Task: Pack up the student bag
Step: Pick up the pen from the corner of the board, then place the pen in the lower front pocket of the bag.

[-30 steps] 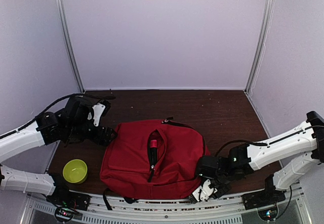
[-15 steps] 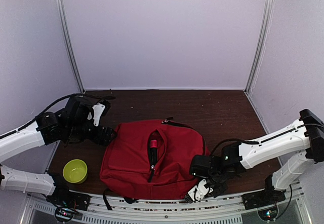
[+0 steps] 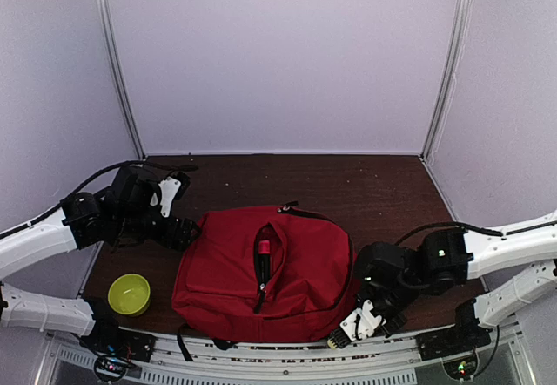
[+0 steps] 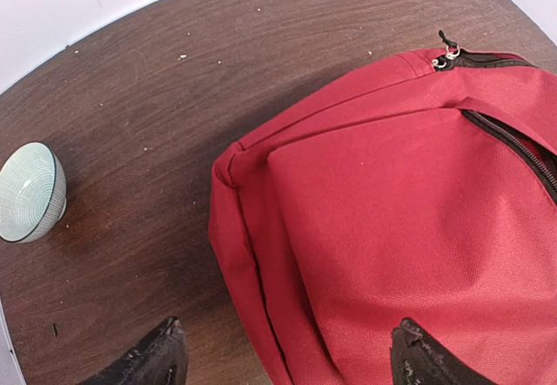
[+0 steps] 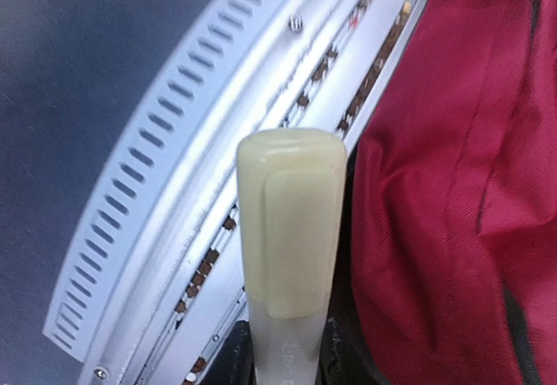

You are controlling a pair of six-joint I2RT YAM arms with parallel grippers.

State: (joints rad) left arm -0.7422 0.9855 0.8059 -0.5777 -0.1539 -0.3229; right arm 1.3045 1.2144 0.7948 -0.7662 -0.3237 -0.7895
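Note:
The red student bag [image 3: 252, 272] lies flat at the table's near middle, and its front zip slit gapes. A dark pen with a red cap [image 3: 263, 259] shows in the slit. My left gripper [image 3: 180, 230] is open at the bag's far left corner. In the left wrist view [image 4: 287, 354] its fingertips straddle the bag's edge [image 4: 392, 228]. My right gripper [image 3: 370, 314] is off the bag's near right corner and shut on a white stick with a cream cap [image 3: 350, 330]. In the right wrist view [image 5: 287, 363] the stick [image 5: 291, 228] points over the metal rail, beside the bag [image 5: 452, 185].
A green bowl [image 3: 129, 294] stands on the table left of the bag, near the front edge; it also shows in the left wrist view [image 4: 30, 192]. A slotted metal rail [image 3: 261, 363] runs along the front edge. White walls close in three sides.
My right gripper has drawn back to the right, away from the bag's near right corner, with the white stick still in it. The left arm and the bag have not moved.

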